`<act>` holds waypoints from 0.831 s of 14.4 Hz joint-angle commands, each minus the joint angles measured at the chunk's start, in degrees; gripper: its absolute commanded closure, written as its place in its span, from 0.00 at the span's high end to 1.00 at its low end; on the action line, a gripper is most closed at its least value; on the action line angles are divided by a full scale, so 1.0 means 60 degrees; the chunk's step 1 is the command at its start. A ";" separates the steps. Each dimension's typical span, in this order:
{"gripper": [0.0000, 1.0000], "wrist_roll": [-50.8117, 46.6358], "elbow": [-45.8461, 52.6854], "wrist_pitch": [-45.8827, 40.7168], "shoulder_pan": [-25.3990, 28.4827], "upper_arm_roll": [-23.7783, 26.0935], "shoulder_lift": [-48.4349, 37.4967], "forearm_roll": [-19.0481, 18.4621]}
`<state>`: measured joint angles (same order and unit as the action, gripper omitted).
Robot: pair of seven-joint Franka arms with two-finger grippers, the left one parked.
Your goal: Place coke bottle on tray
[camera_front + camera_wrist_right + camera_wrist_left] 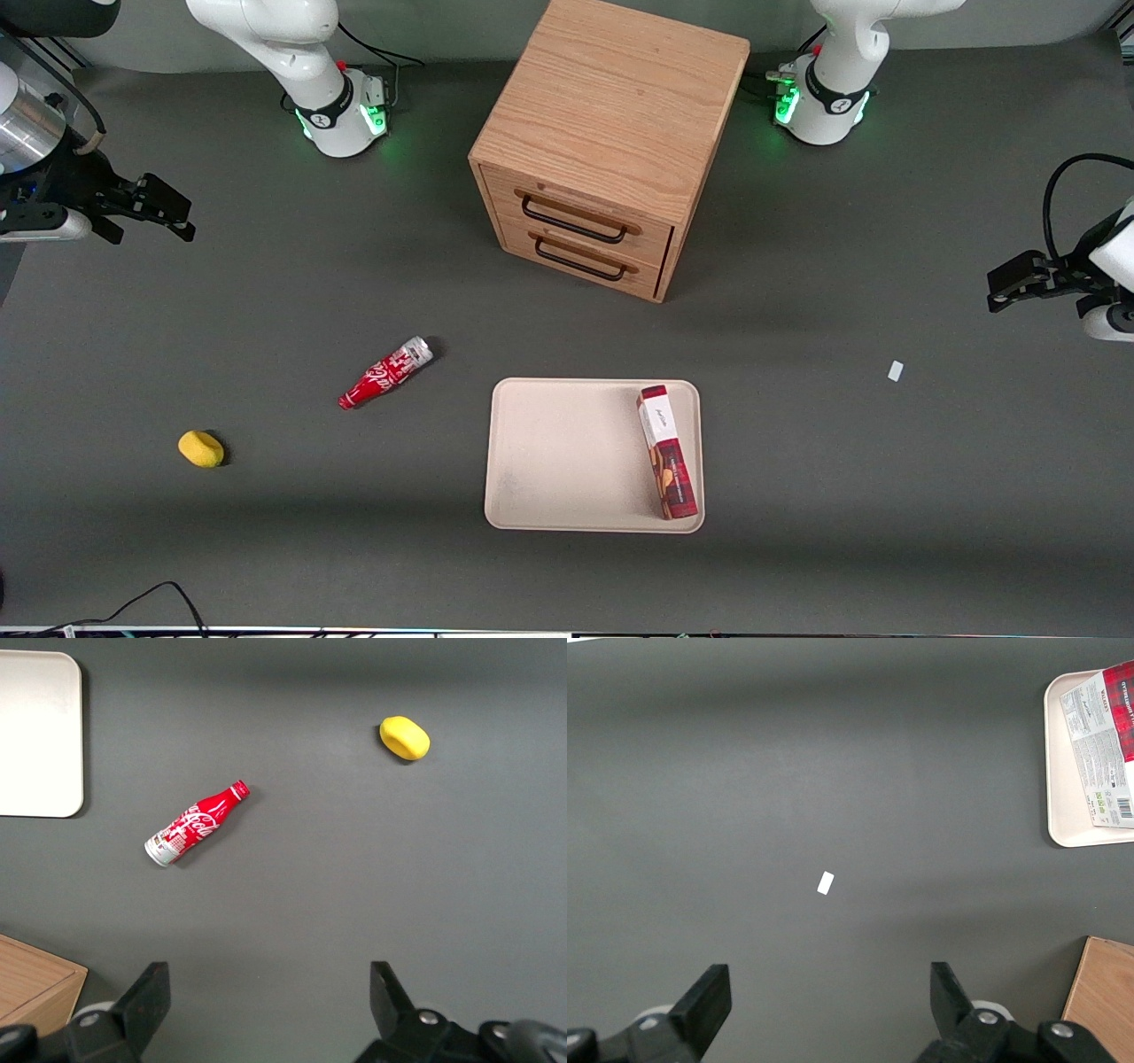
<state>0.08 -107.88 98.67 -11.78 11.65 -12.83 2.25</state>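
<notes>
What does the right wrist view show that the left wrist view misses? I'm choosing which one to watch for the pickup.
Only the right wrist view shows the coke bottle lying on its side and the yellow object. Only the left wrist view shows the biscuit box on the tray and a white scrap. Both show the tray and the cabinet.

Evenly lit from overhead, soft and diffuse; no glare on the matte dark grey table (266, 549). Short soft shadows beside the oak two-drawer cabinet (611, 142), the lying red coke bottle (386, 373) and the small yellow rounded object (201, 448). Green lamp glow at the arm bases. Sharp throughout; black two-finger gripper (182, 219), at the working arm's end, spread wide, slightly soft in the right wrist view.
</notes>
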 commanded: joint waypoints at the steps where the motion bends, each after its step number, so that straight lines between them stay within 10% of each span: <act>1: 1.00 -0.0318 0.0300 -0.0243 0.0103 0.0021 0.0131 0.0210; 12: 1.00 -0.3494 0.0358 0.0283 0.0542 0.1075 0.1052 0.0210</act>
<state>-14.80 -107.64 99.43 -9.03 16.61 -9.54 2.58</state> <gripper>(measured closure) 0.000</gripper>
